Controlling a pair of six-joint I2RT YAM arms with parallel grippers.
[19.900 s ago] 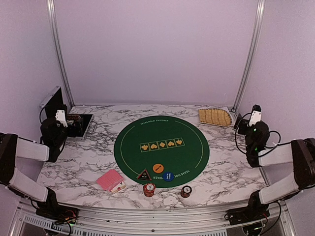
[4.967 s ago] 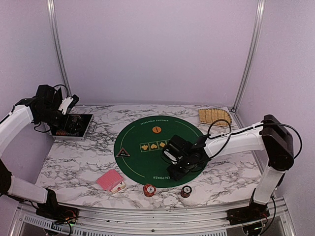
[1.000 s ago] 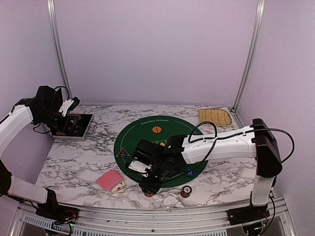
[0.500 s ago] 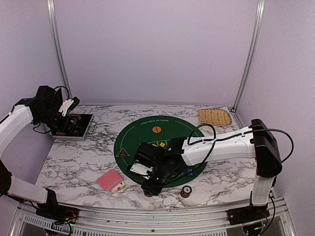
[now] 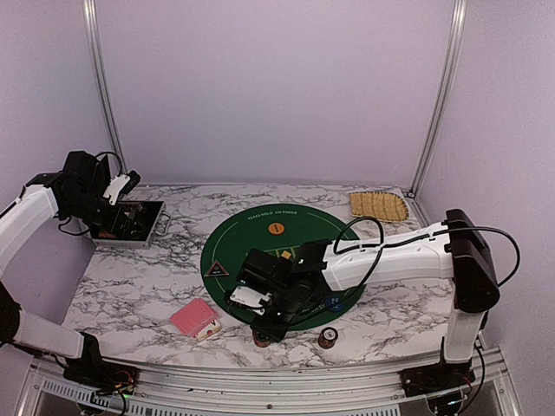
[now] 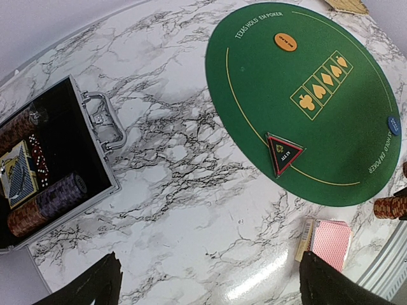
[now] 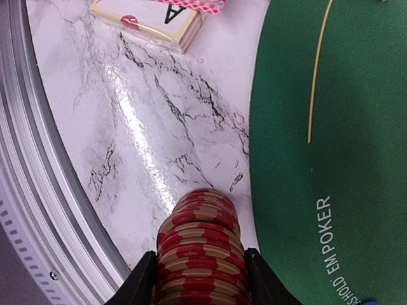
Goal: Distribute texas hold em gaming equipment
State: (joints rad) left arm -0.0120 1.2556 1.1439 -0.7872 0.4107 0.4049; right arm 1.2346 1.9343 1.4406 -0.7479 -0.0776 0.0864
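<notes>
Chip stack: the red-and-white pile (image 7: pixel 198 219) stands on the bare marble of the desk (image 5: pixel 130 290), just off the near rim of the green mat (image 7: pixel 331 95) and close to the metal front rail (image 7: pixel 38 190).
Right tool: (image 7: pixel 200 254) pinching the top chips of that pile, with one finger against each flank and no gap showing. The pile sits on the desk, not lifted.
Left tool: (image 6: pixel 210 257) spread wide and holding nothing, hanging above the desk near the open case (image 6: pixel 38 178).
Step in hand: it looks like gripping only some chips at the top of the pile.
Next move: probably a release of those chips.
Edges: the rail is close on the near side. The card deck (image 5: pixel 196 319) lies near on one side and a second chip stack (image 5: pixel 327 337) on the other.
Open room: the mat is mostly bare. The orange button (image 5: pixel 276 229), triangular button (image 5: pixel 216 269) and blue button (image 5: pixel 332 304) sit well apart around it.
</notes>
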